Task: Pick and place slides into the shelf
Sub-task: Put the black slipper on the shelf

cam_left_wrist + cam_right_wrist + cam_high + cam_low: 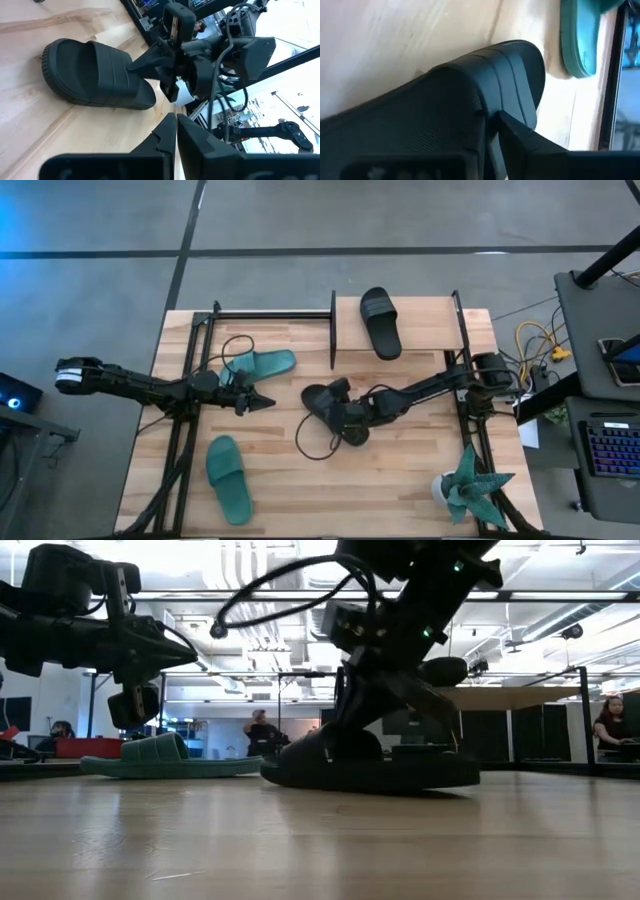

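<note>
Right gripper (pixel 335 408), seen from above, sits at mid-table clamped on the matte black slip-on slide (pixel 322 402) lying on the wooden tabletop (pixel 400 480). Its twin, the second black slide (pixel 381 322), lies on the light plywood top board of the small black-framed shelf (pixel 430 320) at the far edge. One teal-green slide (pixel 262 364) lies just beyond the left gripper (pixel 262 403), whose fingers are pinched together on nothing; another teal-green slide (pixel 230 478) lies near the front edge. A teal spiky plant (pixel 468 485) stands at the right front corner.

At table height, the gripped black slide (pixel 370 768) rests flat on the wood, with a teal slide (pixel 170 758) behind it.

From the left wrist, the left fingers (pixel 162 137) meet tip to tip, pointing at the black slide (pixel 92 75) and the right gripper (pixel 165 70) on its strap.

From the right wrist, one dark finger (pixel 520 132) presses the ribbed black strap (pixel 495 75).
</note>
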`<state>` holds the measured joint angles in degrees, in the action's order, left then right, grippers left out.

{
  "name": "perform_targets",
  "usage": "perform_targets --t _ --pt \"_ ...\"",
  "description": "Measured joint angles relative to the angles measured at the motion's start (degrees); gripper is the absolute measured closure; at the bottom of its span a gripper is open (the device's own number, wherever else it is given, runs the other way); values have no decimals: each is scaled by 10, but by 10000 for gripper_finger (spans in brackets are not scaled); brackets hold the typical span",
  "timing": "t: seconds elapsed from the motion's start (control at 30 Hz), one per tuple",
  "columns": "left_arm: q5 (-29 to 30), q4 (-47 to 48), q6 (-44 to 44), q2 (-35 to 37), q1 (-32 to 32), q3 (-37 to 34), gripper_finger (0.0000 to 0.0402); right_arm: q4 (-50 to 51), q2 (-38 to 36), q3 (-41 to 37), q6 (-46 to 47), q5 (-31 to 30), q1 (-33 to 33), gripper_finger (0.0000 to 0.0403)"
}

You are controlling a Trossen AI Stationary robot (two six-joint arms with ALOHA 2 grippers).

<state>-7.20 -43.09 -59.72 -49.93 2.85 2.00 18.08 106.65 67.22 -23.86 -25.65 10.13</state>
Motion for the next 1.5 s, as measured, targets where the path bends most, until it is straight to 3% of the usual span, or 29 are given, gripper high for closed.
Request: perform_targets --t 0.27,0.43,0.6,0.67,0.73,0.87,1.07,1.2,1.5 --pt "0 0 0 -2 0 0 402 186 -25 108 237 -36 0 392" --pt "0 1 0 -8 0 0 402 326 -42 207 283 -34 11 393" --pt "0 -1 1 -22 0 0 402 408 -64 286 347 157 3 393" --pt "0 0 1 -29 0 0 402 454 -69 310 388 178 0 394" --pt "0 0 1 -37 0 0 402 522 -73 332 405 110 3 394" --pt "0 -1 1 -52 0 0 402 604 -86 367 436 -86 17 392" --pt "0 -2 1 -70 0 0 402 652 -121 410 470 -248 13 391" --pt "0 -11 1 -74 0 0 402 722 -139 424 466 -297 -15 391" --pt "-2 -46 2 -60 0 0 402 719 -205 367 296 -330 -156 391"
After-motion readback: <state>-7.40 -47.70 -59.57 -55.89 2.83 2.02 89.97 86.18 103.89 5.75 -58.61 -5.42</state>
